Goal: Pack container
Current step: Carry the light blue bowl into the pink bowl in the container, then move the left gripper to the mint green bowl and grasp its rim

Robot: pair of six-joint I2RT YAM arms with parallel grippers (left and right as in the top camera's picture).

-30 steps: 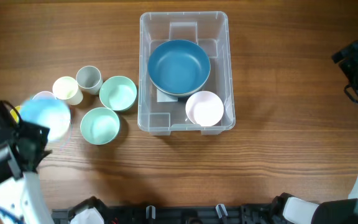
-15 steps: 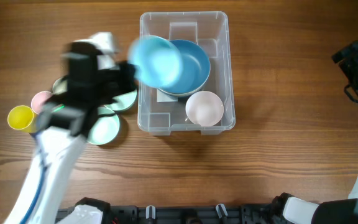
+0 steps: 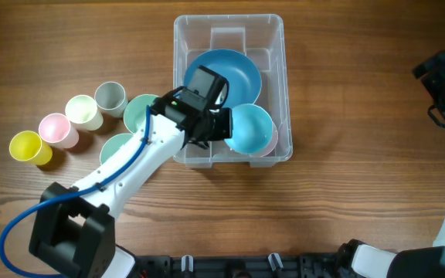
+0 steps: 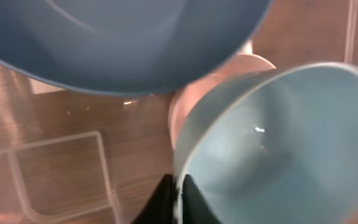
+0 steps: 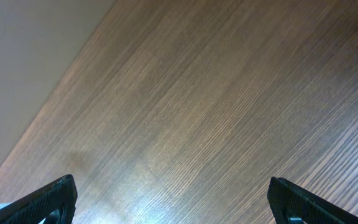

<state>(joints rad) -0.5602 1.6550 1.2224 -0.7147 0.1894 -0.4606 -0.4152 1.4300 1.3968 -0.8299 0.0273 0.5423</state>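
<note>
Clear, round-cornered plastic container (image 3: 178, 93), at table centre, holds a big blue bowl (image 3: 238, 66). Left gripper (image 4: 179, 194) pinches a glossy light-blue bowl (image 3: 252, 128) by its thin rim over the pink bowl (image 4: 225, 74), likely to nest it. Right gripper (image 5: 169, 186) hangs spread above the wood-grain table (image 5: 185, 93), well apart. 4 cups (image 3: 83, 110) stand left.

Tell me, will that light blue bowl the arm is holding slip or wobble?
Probably stiff: the light blue bowl looks undistorted though the left gripper pinches only its rim. Its glossy surface and one-edge grip suggest it could pivot or slip. Thin walls hint it's light.
</note>
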